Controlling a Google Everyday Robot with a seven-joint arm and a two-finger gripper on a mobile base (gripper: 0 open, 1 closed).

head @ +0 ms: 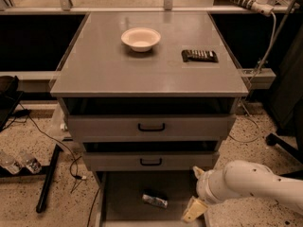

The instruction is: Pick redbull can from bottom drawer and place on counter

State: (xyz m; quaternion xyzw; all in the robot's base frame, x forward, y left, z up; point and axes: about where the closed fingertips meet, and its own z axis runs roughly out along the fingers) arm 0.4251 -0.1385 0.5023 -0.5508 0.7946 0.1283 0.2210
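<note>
Here, the counter (109, 72), well above the gripper (194, 210), is the drop-off. The bottom drawer (124, 193) stands pulled out, so the gripper hangs low at its right front corner, spread open. Left of it, apart, lies the redbull can (155, 201), on its side, slim, dull silver.

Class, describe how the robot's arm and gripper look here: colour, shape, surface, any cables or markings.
The arm is a smooth, rounded white shell with a few small dark dots, ending in a ringed wrist. No cables or lettering show. The gripper, at the bottom drawer's right front corner, is pale cream-yellow and blocky.
</note>
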